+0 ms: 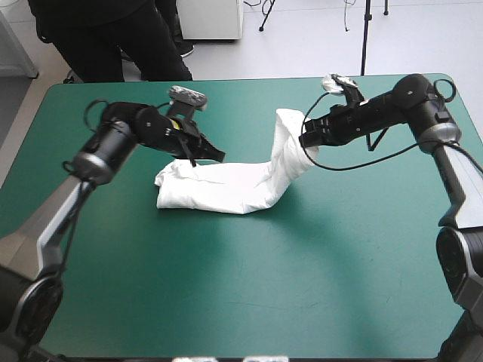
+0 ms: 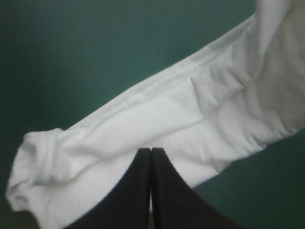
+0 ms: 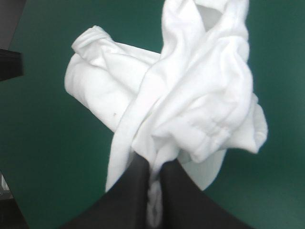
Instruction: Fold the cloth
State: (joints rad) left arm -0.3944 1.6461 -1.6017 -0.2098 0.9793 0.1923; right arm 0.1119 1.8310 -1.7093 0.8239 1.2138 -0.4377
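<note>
We see the T-shirt (image 1: 226, 188), a long white roll on the teal-green cover (image 1: 226, 286). The right gripper (image 3: 153, 164) pinches its raised end. The left gripper (image 2: 151, 151) is fully closed on nothing, and the roll stretches ahead of its fingers, which hide part of it.

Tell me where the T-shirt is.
In the high view, the T-shirt lies as a long band beside the left gripper, its right end in the right gripper.

T-shirt (image 1: 226, 192): soft wrinkled matt cloth | teal-green cover (image 1: 241, 286): smooth, matt
</note>
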